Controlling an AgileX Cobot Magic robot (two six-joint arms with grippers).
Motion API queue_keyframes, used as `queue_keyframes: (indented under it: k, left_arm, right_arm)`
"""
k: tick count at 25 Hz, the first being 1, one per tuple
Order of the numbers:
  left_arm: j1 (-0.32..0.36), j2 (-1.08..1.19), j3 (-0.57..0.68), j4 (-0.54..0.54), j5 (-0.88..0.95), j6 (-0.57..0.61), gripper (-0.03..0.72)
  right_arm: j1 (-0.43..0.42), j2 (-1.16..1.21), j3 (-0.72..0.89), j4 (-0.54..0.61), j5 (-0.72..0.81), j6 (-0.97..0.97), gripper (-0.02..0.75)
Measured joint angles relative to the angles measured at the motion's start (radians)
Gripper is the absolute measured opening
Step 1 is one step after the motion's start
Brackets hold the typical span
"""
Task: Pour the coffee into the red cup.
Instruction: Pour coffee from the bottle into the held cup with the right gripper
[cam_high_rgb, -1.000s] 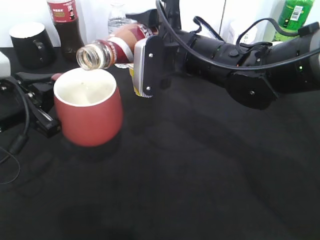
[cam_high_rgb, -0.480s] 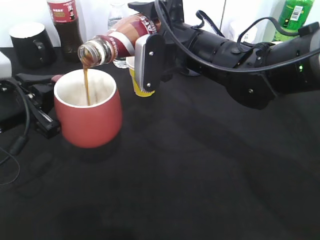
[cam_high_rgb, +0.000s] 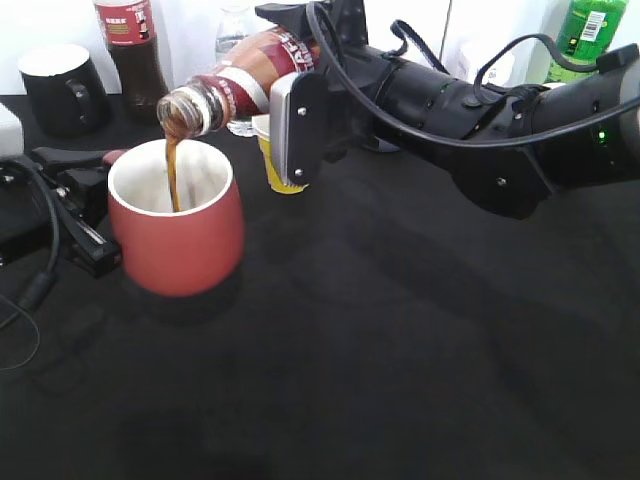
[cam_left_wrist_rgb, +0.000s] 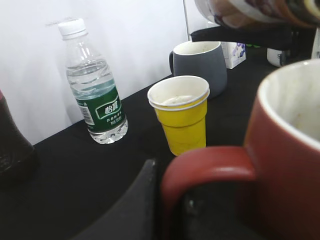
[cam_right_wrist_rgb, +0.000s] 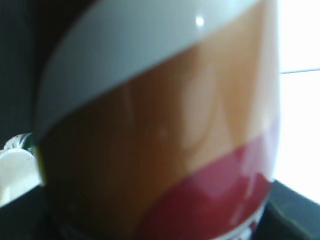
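The red cup (cam_high_rgb: 178, 228) is held above the black table at the left. My left gripper (cam_high_rgb: 88, 215) is shut on its loop handle (cam_left_wrist_rgb: 205, 165), seen close in the left wrist view beside the cup wall (cam_left_wrist_rgb: 285, 165). My right gripper (cam_high_rgb: 285, 125) is shut on the coffee bottle (cam_high_rgb: 240, 85), tilted with its open neck down-left above the cup. A brown stream falls from the neck into the cup. The bottle's orange, white and red wrap (cam_right_wrist_rgb: 160, 130) fills the right wrist view and hides the fingers. Its underside shows at the top of the left wrist view (cam_left_wrist_rgb: 255, 12).
A small yellow cup (cam_high_rgb: 275, 165) stands just behind the right gripper; it also shows in the left wrist view (cam_left_wrist_rgb: 182, 117). A black mug (cam_high_rgb: 60, 88), a tall dark bottle with red label (cam_high_rgb: 132, 50), a water bottle (cam_left_wrist_rgb: 92, 85), a grey mug (cam_left_wrist_rgb: 200, 62) and a green bottle (cam_high_rgb: 585, 35) line the back.
The bottle has tipped further down toward the cup and coffee has begun streaming into it. In the last half second the pour continues with little movement.
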Motion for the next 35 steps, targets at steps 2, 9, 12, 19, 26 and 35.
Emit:
queue_keyframes:
  k: [2,9,12,19,26,35]
  left_arm:
    - [0.0,0.0,0.0,0.0,0.0,0.0,0.055]
    - [0.0,0.0,0.0,0.0,0.003,0.0,0.056]
    - [0.0,0.0,0.0,0.0,0.003,0.0,0.056]
    - [0.0,0.0,0.0,0.001,0.006,0.0,0.056]
    - [0.0,0.0,0.0,0.001,0.006,0.0,0.056]
    - [0.0,0.0,0.0,0.001,0.006,0.0,0.057]
  right_arm:
    - [0.0,0.0,0.0,0.0,-0.001,-0.005,0.534]
    - [0.0,0.0,0.0,0.0,-0.001,-0.009,0.534]
    - [0.0,0.0,0.0,0.001,-0.001,-0.022,0.534]
    - [0.0,0.0,0.0,0.002,-0.002,-0.032,0.534]
    - [0.0,0.0,0.0,0.005,-0.005,-0.034,0.534]
    - [0.0,0.0,0.0,0.005,-0.006,-0.045,0.534]
